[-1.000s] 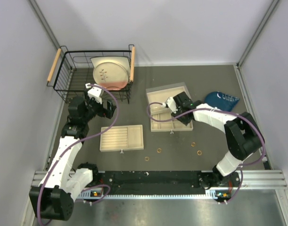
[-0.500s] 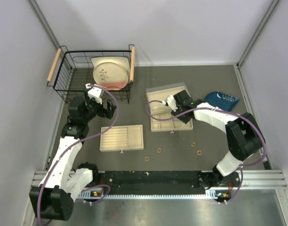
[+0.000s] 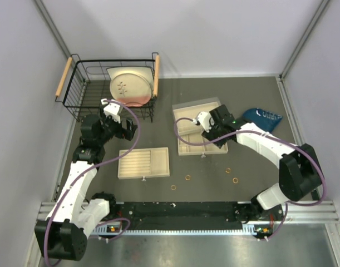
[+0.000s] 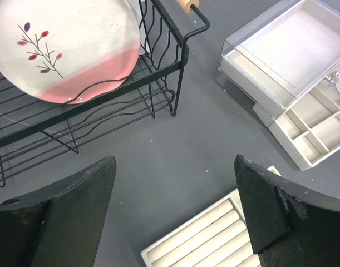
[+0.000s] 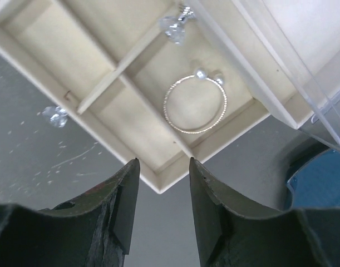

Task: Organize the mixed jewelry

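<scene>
silver hoop (image 5: 195, 132) in half-cropped drawer (image 5: 53, 44), right tool (image 5: 163, 163) apart and empty, left tool (image 4: 172, 161) wide apart

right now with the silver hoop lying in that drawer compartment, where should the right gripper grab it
Come straight down: the silver hoop lies flat on the drawer floor, so no edge can be reached sideways. Probably pinch the wire beside its two beads, one finger inside the loop, one outside; that end looks clearest of the compartment walls.
</scene>
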### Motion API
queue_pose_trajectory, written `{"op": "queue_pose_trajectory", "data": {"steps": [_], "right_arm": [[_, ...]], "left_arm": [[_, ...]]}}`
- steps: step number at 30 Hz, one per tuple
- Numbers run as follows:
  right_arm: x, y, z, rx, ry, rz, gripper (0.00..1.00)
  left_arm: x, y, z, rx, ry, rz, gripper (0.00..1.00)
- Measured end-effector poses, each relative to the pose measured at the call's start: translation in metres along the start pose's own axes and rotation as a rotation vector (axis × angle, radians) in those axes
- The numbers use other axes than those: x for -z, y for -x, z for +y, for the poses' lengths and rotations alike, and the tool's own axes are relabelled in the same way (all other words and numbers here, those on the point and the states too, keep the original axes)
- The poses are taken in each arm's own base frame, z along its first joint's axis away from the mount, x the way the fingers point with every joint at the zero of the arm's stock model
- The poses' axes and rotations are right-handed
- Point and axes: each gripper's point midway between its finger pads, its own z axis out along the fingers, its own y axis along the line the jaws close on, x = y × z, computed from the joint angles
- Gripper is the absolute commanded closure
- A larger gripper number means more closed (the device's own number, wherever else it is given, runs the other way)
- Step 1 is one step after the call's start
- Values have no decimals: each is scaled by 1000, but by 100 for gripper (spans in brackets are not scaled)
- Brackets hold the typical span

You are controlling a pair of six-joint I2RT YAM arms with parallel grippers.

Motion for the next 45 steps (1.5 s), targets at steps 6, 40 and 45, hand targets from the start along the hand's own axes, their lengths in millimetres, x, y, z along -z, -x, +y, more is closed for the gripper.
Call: {"op": "queue_pose_trajectory", "data": {"steps": [6,40,45], "right_arm": [[6,-1,16,49,90,-25,57],[-3,-37,52,344,263,1,58],[-10,-39,52,356,275,30,58]], "left_arm": [[0,0,0,0,0,0,7],[-7,-6,3,8,-6,46,9],[-6,-5,3,5,-1,40,9]]}}
